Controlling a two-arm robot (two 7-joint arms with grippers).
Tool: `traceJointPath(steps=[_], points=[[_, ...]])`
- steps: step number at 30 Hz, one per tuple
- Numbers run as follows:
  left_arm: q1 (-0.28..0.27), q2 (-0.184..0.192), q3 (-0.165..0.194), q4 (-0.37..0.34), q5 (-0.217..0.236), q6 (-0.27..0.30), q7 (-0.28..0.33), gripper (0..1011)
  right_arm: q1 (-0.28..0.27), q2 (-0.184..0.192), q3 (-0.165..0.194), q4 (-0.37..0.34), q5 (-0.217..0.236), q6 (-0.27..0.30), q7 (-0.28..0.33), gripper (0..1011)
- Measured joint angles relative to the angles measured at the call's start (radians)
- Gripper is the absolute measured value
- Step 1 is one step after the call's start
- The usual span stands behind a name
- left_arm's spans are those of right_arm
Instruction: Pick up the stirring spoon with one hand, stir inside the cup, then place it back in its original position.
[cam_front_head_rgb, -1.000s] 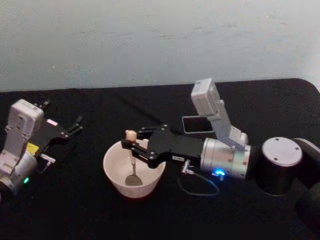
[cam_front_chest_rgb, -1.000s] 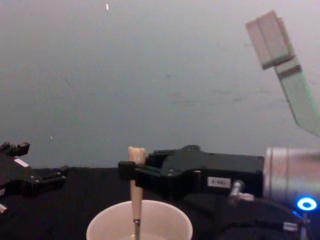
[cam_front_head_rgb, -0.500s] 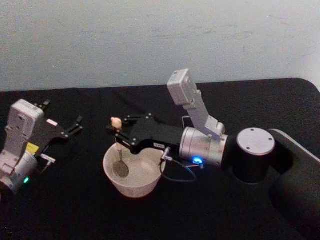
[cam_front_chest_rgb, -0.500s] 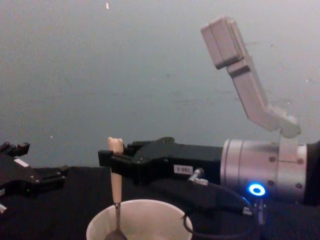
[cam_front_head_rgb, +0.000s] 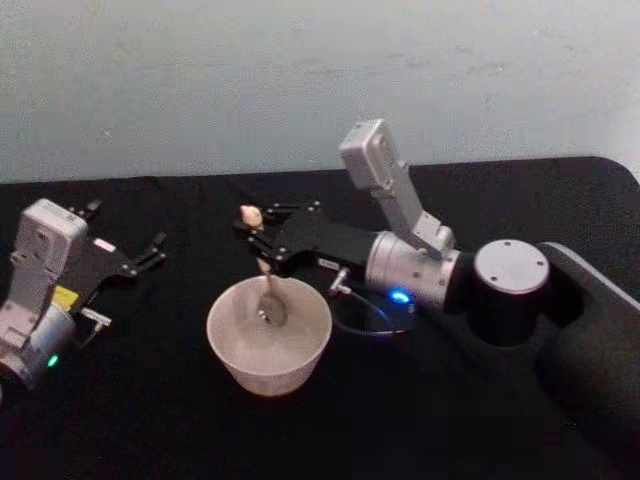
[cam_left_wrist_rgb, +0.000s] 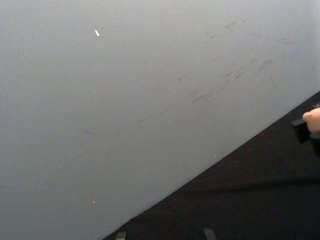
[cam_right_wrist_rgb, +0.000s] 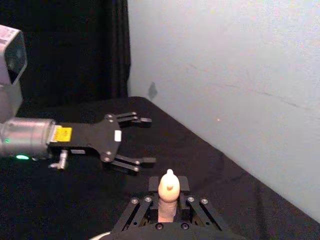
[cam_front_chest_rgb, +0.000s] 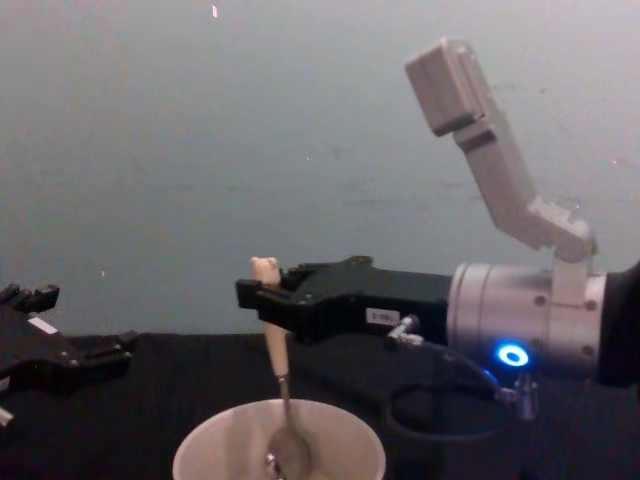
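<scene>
Right end effector (cam_front_head_rgb: 256, 240), label (cam_front_chest_rgb: 382, 316) unreadable, grips the stirring spoon (cam_front_chest_rgb: 273, 345) in the cup (cam_front_head_rgb: 265, 372); left end effector (cam_front_head_rgb: 152, 250) splayed.

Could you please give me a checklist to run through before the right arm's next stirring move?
1. Grip on the stirring spoon: the right gripper is shut on the beige handle, just below the bear head. Ok.
2. Spoon bowl inside the cup: it sits below the rim, towards the far side. Ok.
3. Spoon's attitude: close to upright, leaning only slightly. Ok.
4. Spoon bowl touching the cup's floor: cannot tell.
5. Cup's stance: upright on the black table, with nothing beside it. Ok.
6. Left gripper: open and parked at the table's left, well apart from the cup. Ok.
</scene>
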Motion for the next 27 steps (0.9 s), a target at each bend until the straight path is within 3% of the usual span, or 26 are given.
traceJointPath(steps=[11,20,27], points=[[0.000,0.000,0.000,0.000,0.000,0.000,0.000,1001,-0.064,0.084,0.032,-0.103,0.000,0.017,0.027,223],[0.000,0.000,0.000,0.000,0.000,0.000,0.000,1001,-0.142,0.159,0.053,-0.223,0.066,0.059,0.064,223],[0.000,0.000,0.000,0.000,0.000,0.000,0.000,1001,-0.164,0.184,0.037,-0.270,0.092,0.070,0.084,222]])
